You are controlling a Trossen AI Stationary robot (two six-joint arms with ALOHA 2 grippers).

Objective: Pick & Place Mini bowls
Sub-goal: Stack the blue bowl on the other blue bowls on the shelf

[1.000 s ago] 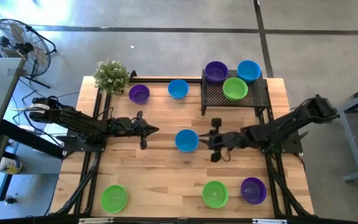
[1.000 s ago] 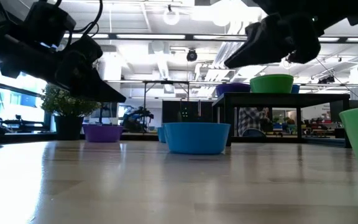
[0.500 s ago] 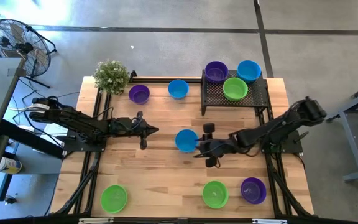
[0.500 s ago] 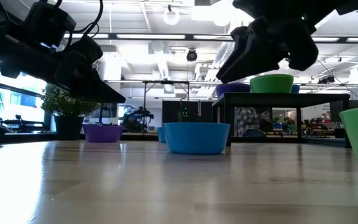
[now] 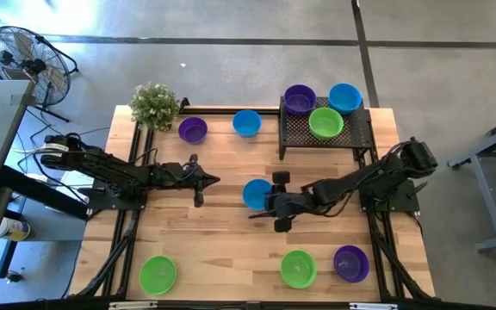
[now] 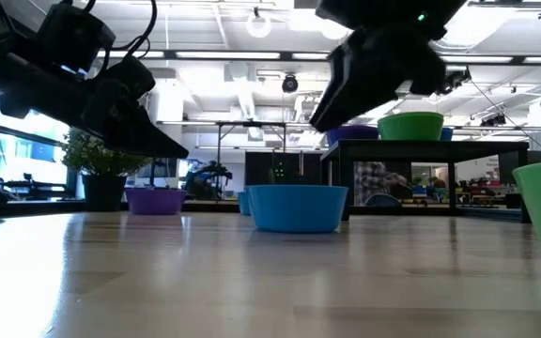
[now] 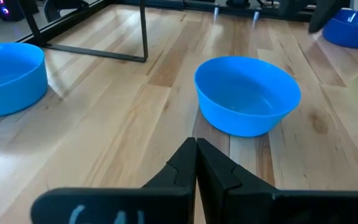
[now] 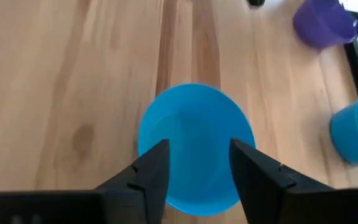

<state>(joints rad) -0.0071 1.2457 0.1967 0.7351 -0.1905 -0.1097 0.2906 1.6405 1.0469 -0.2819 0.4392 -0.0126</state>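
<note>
The mini bowl in the middle of the table is blue (image 5: 253, 191) and stands on its base. My right gripper (image 5: 261, 207) hovers open above it. In the right wrist view its two fingers (image 8: 156, 163) frame the bowl (image 8: 194, 134) from above; in the low view the gripper (image 6: 346, 94) hangs well clear of the bowl (image 6: 297, 207). My left gripper (image 5: 216, 180) is shut and waits to the bowl's left; its wrist view shows the shut tips (image 7: 196, 155) short of the bowl (image 7: 247, 102).
A black mesh tray (image 5: 351, 136) at the far right carries a purple (image 5: 300, 100), a blue (image 5: 344, 97) and a green bowl (image 5: 325, 123). Purple (image 5: 193, 130) and blue (image 5: 246, 122) bowls and a plant (image 5: 154, 105) stand at the far edge. Green (image 5: 158, 274), green (image 5: 298, 268) and purple (image 5: 350, 263) bowls sit near.
My right gripper has travelled toward the table's left, from beside the middle blue bowl's right side to a place above it, staying open. The bowl has not moved.
</note>
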